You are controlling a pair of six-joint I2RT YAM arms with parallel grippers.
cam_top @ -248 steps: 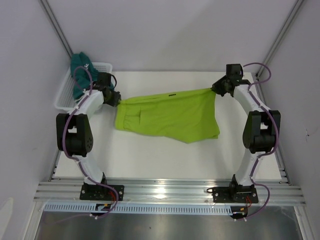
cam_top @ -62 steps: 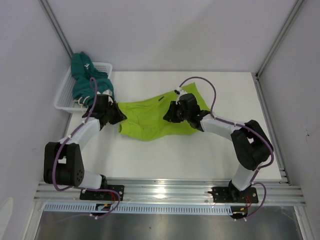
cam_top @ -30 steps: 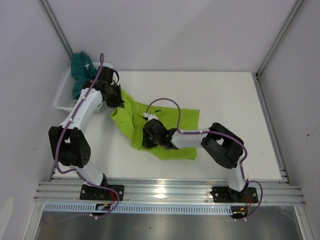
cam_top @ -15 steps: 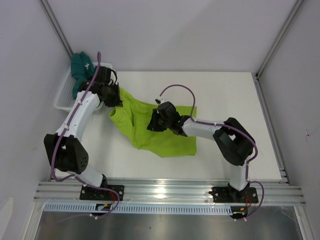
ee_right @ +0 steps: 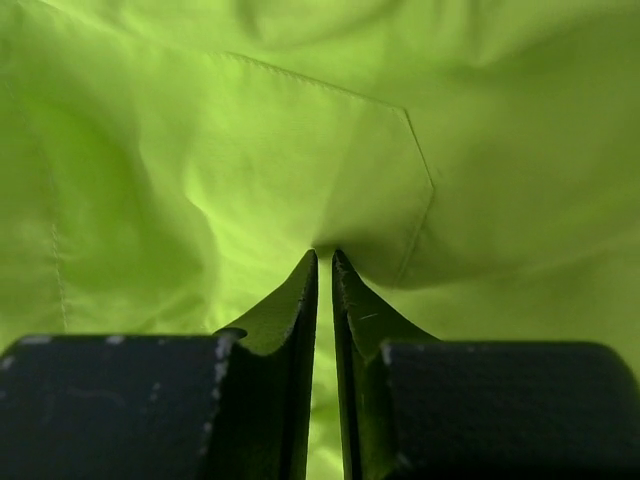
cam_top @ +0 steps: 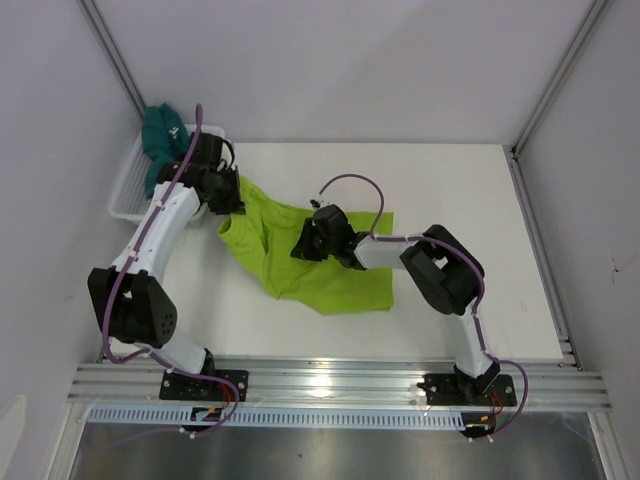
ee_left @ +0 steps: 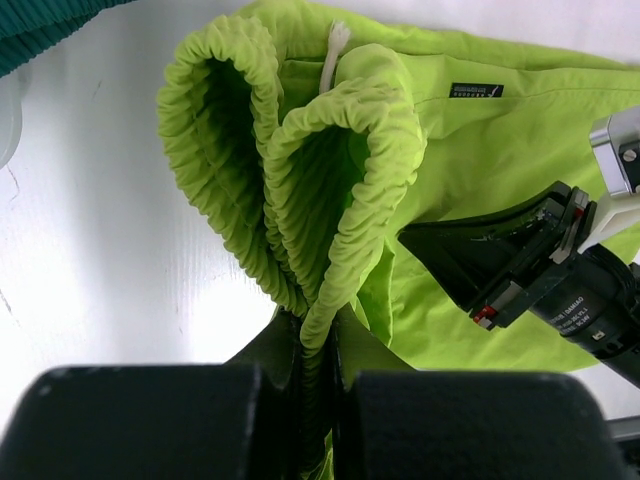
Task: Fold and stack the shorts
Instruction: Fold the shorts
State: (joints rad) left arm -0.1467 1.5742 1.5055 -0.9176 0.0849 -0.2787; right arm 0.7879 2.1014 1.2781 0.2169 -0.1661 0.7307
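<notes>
- table [cam_top: 480, 200]: its right third carries no cloth now. A few seconds ago the green pair spanned the table's middle.
- lime green shorts [cam_top: 335, 280]: no longer stretched flat between the two arms. They are doubled over into a crumpled wedge left of centre, running from the upper left by the basket down to lower centre. My read is a rough first fold: the edges are skewed, not squared.
- basket [cam_top: 122, 200]: at the upper left edge, same place as before.
- dark teal shorts [cam_top: 158, 135]: still heaped in the basket and spilling over its far rim. This second pair is untouched, so stacking is a long way off.
- right fingers [ee_right: 270, 330]: carried in from the far right to mid-cloth, then backed up from the lower hem toward centre over the last second. They are clenched almost together on a pucker of green fabric beside a pocket seam.
- left fingers [ee_left: 150, 420]: went up toward the basket corner about a second ago and have not shifted since. They are clamped on the gathered waistband [ee_left: 340, 130], which bunches in two loops.
- drawstring [ee_left: 333, 50]: its white end pokes out of the waistband, loose.
- Likely next need: let go and flatten before the second fold.
</notes>
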